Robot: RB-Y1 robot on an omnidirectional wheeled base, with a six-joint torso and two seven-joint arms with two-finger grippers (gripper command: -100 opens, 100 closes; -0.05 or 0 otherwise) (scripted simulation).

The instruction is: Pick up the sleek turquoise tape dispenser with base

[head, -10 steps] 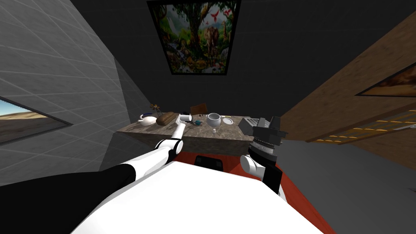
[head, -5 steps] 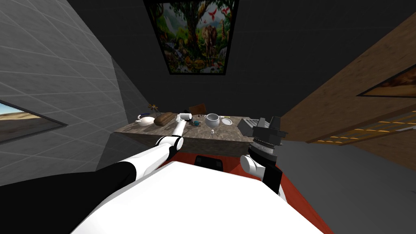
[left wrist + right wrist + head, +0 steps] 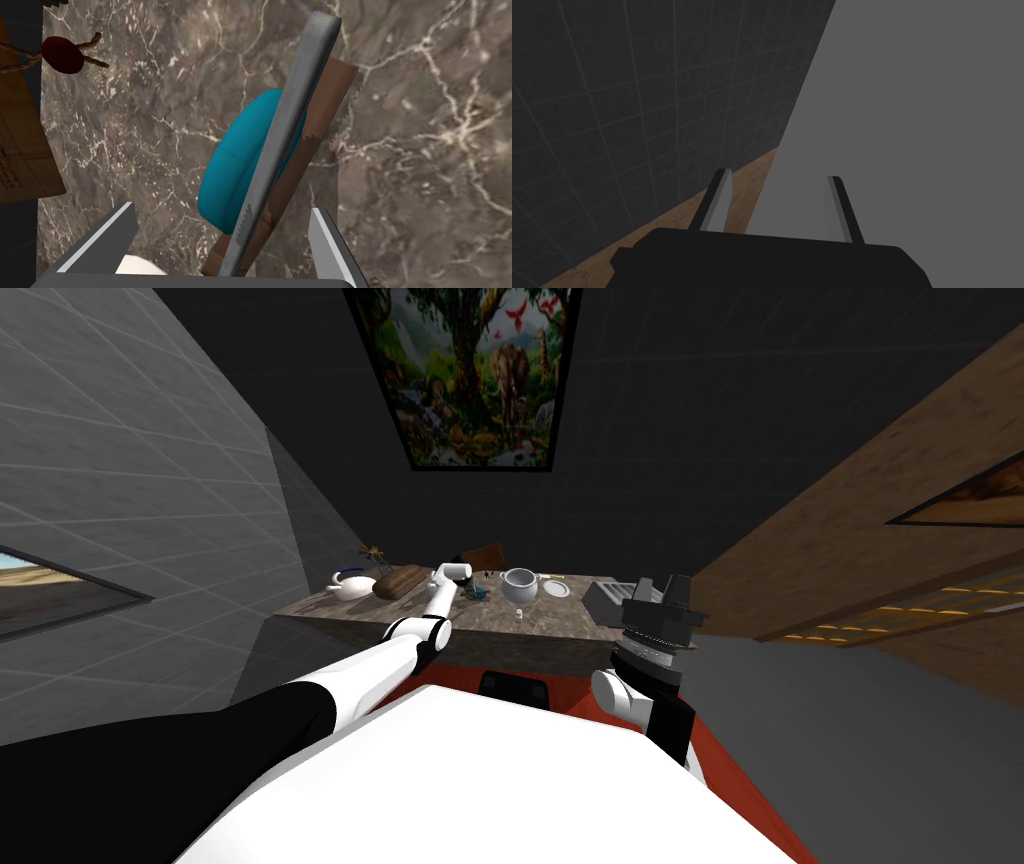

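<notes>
While outstretched, left gripper [image 3: 221,208] straddles tape dispenser [image 3: 234,167].

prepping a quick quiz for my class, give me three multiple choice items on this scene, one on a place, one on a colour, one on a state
1. Where is the tape dispenser? A) inside a drawer B) between the left gripper's fingers C) on a shelf
2. What colour is its rounded body? A) red B) yellow C) turquoise
3. How are the right gripper's fingers? A) apart, holding nothing B) shut on a cup C) shut on the dispenser
Answers: 1 B, a finger stands on each side of it, over the marbled table; 2 C, its body is blue-green; 3 A, both fingers stand apart with nothing between.
</notes>
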